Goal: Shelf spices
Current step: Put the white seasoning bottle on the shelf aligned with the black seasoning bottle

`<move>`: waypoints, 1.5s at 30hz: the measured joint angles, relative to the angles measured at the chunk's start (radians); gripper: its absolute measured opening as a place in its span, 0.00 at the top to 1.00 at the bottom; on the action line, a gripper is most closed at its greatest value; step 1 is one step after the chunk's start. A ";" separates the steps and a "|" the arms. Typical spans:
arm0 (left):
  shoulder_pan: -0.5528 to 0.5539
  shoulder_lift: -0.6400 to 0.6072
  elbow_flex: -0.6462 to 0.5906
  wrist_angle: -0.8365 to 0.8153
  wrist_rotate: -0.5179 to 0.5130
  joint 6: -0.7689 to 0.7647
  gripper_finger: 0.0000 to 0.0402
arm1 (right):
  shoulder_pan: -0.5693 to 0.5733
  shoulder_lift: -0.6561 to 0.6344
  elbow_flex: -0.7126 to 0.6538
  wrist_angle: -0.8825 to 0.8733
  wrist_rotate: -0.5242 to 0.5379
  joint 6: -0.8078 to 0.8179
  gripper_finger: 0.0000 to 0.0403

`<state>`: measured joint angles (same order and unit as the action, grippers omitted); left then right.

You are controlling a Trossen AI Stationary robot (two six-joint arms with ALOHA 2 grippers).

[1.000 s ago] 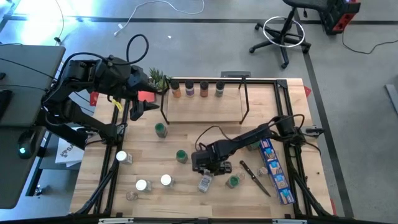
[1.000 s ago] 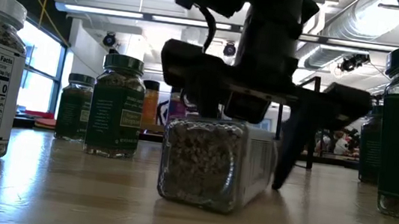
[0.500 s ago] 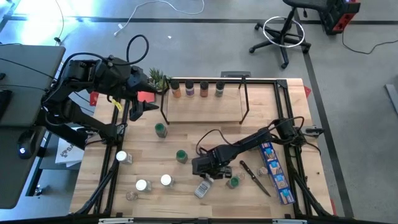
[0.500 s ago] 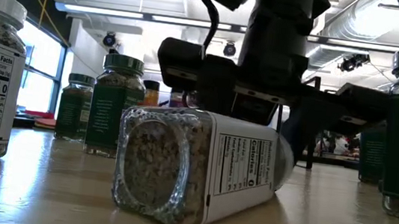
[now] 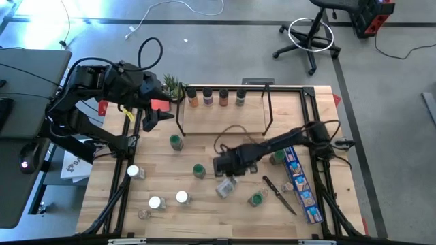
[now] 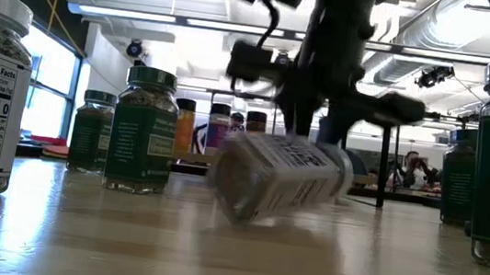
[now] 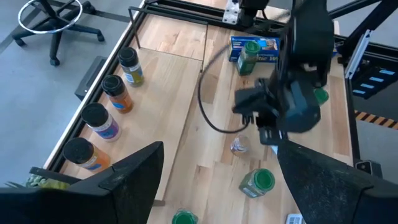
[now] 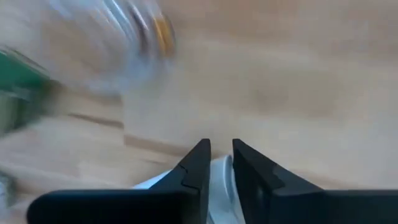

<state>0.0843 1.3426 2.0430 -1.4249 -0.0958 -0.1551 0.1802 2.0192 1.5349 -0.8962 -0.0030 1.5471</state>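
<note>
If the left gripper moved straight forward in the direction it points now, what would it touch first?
Probably the bare wooden table, short of the right gripper and the jar it holds. Depth is unclear: the green-capped jar lies close to the open left gripper's line.

Clear spice jar [image 6: 282, 177] lies tipped mid-table; four spices line the shelf [image 5: 221, 117].

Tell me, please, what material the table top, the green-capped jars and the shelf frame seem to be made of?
Table top: pale wood, visible plank lines, matte. Green-capped jar: clear glass or plastic, since the contents show through; the cap looks plastic. Shelf: thin black rods, probably metal, with a light wood board.
</note>
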 joint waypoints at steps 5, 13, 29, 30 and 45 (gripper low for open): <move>0.000 0.000 0.000 0.003 -0.018 -0.001 0.23 | -0.059 -0.065 0.000 -0.100 0.032 -0.189 0.87; 0.000 0.000 0.000 0.017 -0.023 -0.030 0.23 | -0.096 -0.104 0.001 -0.113 -0.113 -0.314 0.71; 0.000 0.000 0.000 0.048 -0.023 -0.027 0.23 | -0.016 -0.098 -0.197 0.101 -0.221 0.144 0.24; 0.000 0.000 0.000 0.048 -0.023 -0.027 0.23 | -0.015 -0.100 -0.216 0.158 -0.213 0.169 0.24; 0.000 0.000 0.000 0.048 -0.019 -0.025 0.23 | -0.018 -0.152 -0.299 0.219 -0.106 0.296 0.24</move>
<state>0.0841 1.3426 2.0434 -1.3772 -0.1146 -0.1799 0.1619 1.8671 1.2363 -0.6771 -0.1090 1.8434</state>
